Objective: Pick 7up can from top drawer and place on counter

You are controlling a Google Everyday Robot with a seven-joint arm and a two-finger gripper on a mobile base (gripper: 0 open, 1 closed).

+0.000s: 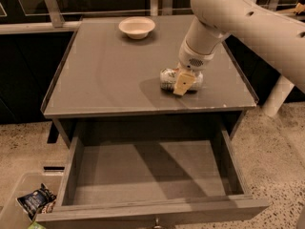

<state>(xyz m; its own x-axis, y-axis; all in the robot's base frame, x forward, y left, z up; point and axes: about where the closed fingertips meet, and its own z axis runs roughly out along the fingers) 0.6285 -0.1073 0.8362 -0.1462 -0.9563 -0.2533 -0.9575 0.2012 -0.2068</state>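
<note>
The 7up can (167, 79), silvery-white with green marks, lies on its side on the grey counter (105, 75), right of its middle and near the front edge. My gripper (185, 80) reaches down from the upper right and is opening at the 7up can, one tan finger (182, 84) across its front. The can rests on the counter surface. The top drawer (152, 173) stands pulled out below the counter, its grey floor bare, with the small knob (155, 222) at the front.
A white bowl (137, 27) sits at the counter's back. A clear bin (12, 199) with a dark blue snack bag (35, 200) stands on the floor at lower left. A white post (276, 97) stands at the right.
</note>
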